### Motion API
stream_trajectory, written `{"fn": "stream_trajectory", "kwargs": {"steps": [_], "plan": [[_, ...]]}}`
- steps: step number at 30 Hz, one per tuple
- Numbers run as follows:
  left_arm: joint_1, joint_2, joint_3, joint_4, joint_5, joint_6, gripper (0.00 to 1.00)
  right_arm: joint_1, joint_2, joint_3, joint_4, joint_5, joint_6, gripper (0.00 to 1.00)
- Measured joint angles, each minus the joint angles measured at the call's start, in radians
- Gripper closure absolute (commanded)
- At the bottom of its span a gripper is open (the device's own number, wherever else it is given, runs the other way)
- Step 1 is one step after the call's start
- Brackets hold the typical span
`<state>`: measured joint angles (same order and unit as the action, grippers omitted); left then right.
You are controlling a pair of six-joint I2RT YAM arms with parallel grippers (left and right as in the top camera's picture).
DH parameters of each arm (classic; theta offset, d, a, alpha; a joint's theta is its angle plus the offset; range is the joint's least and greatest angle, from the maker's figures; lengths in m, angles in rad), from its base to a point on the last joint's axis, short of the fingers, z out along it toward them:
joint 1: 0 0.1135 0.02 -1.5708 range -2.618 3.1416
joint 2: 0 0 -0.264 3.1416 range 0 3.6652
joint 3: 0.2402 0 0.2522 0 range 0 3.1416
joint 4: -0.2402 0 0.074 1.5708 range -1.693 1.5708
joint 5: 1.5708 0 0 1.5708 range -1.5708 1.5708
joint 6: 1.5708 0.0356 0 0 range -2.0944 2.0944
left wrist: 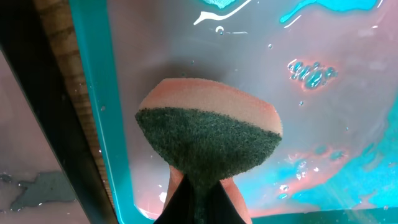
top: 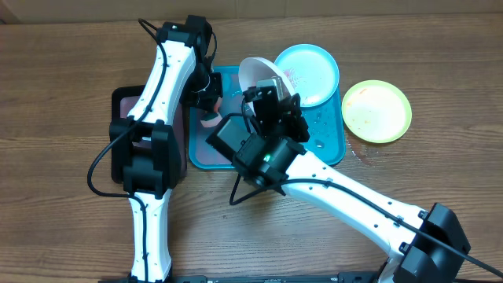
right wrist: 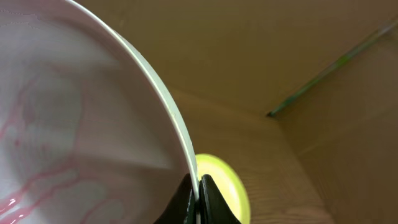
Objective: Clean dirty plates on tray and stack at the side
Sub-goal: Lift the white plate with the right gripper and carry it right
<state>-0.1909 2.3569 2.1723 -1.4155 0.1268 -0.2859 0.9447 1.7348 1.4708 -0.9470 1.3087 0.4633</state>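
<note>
- From overhead: mid-tabletop (top: 55,71), the turquoise tray (top: 328,143), wet, its near rim crossed by the right arm, bare wood open at near left and far right
- Above the tray's middle, tipped steeply on edge, the white plate (top: 258,71), nipped at its rim by the right gripper (top: 271,86)
- On the far right corner, overhanging the rim, the light blue plate (top: 308,72), just beside the white one
- Off the tray, flat on the wood just past the right rim, the yellow-green plate (top: 377,110), free room beyond
- Over the tray's left part, the left gripper (top: 211,106), clamped on a pink sponge (top: 211,120); under that arm, just beside the left rim, a black tray (top: 118,106)
- From the left wrist: fingers (left wrist: 183,210) pressed together on the narrow end of the sponge (left wrist: 208,140), green scouring face toward the camera; below, wet pinkish tray floor, contact impossible to tell
- Near the sponge's left, the raised rim of the tray (left wrist: 93,93), then a thin strip of wood, then the black tray's edge
- From the right wrist: fingers (right wrist: 214,205) squeezed on the rim of the white plate (right wrist: 74,112), one on each face, red streaks across its pale inside
- Right of that rim, open air; past the fingertips, part of the yellow-green plate (right wrist: 227,180), a brown board (right wrist: 249,37) behind
</note>
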Motion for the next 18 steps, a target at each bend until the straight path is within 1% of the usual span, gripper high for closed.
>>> {"fn": "stream_trajectory", "kwargs": {"steps": [5, 18], "plan": [[-0.003, 0.000, 0.000, 0.004, 0.000, -0.003, 0.96, 0.005, 0.000, 0.000, -0.002, 0.084, 0.000, 0.96], [-0.006, 0.000, 0.000, 0.011, 0.000, -0.003, 0.96, 0.005, 0.000, 0.000, -0.002, 0.112, 0.000, 0.96]]}}
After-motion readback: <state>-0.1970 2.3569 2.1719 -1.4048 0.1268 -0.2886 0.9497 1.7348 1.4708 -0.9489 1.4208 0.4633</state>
